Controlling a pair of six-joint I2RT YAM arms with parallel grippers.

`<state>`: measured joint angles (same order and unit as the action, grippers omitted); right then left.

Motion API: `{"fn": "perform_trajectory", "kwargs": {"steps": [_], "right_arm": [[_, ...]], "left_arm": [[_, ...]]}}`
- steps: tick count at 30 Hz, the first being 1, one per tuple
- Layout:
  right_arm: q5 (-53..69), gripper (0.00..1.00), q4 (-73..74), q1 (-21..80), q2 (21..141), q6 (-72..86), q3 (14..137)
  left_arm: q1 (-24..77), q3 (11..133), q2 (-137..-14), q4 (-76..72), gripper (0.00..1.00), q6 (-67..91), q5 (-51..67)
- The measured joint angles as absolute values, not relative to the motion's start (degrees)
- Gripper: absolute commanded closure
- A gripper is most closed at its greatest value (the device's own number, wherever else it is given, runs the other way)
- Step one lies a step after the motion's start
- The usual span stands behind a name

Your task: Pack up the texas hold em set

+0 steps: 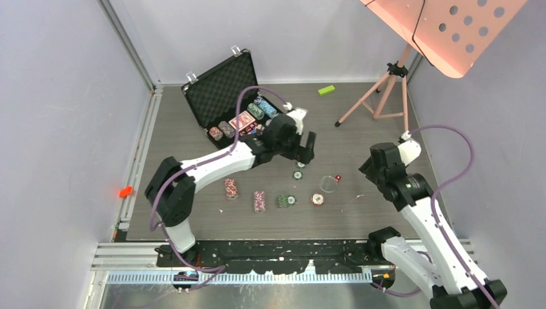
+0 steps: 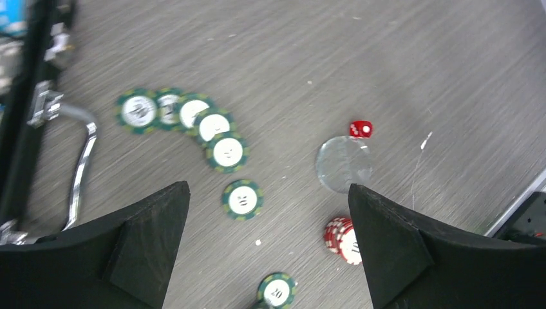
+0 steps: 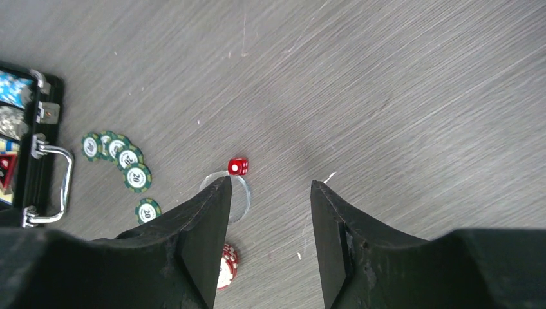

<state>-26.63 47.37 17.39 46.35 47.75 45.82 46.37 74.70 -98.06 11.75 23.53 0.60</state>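
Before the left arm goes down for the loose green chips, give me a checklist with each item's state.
1. Left tool open and empty: ok, jaws wide, nothing between.
2. Right tool empty: ok, jaws apart, nothing held.
3. Briefcase open: ok, lid up.
4. Green chips stacked for one grab: not ok, fanned flat and overlapping.
5. Red die apart from the clear round piece: close beside it, not on it.
6. Free slot in the briefcase: cannot tell, partly hidden.
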Motion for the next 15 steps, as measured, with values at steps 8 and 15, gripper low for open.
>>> {"fn": "perform_trajectory", "kwargs": {"steps": [8, 15], "right_arm": [[-30.87, 0.44, 51.53, 17.39, 33.93, 46.94, 47.20], [-32.51, 0.44, 52.49, 17.39, 31.09, 46.92, 47.37]], "left_arm": [[56.29, 83.74, -109.56, 13.78, 0.04, 17.43, -2.57], [63.02, 89.67, -115.63, 14.90, 0.23, 12.80, -3.42]]}}
